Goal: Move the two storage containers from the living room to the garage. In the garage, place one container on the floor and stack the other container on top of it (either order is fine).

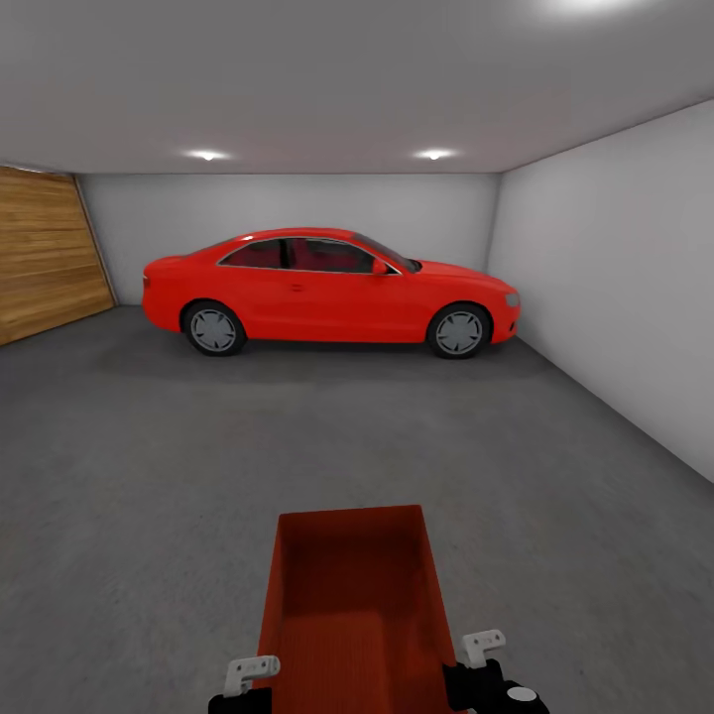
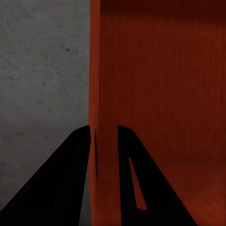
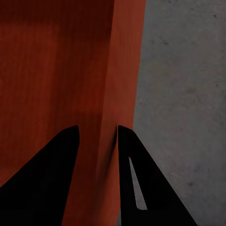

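I am in the garage. One orange-red storage container (image 1: 352, 595) sits low in front of me over the dark grey concrete floor (image 1: 149, 476), open top up and empty. My left gripper (image 1: 253, 674) is shut on its left wall, and in the left wrist view the gripper (image 2: 103, 129) straddles that thin wall of the container (image 2: 160, 84). My right gripper (image 1: 483, 650) is shut on the right wall, and the right wrist view shows the gripper (image 3: 97, 129) clamped over the container's (image 3: 56, 70) rim. Whether the container touches the floor I cannot tell.
A red car (image 1: 327, 293) is parked side-on at the far wall. A light wooden door (image 1: 45, 253) stands at the left and a white wall (image 1: 615, 288) runs along the right. Concrete floor stretches between me and the car.
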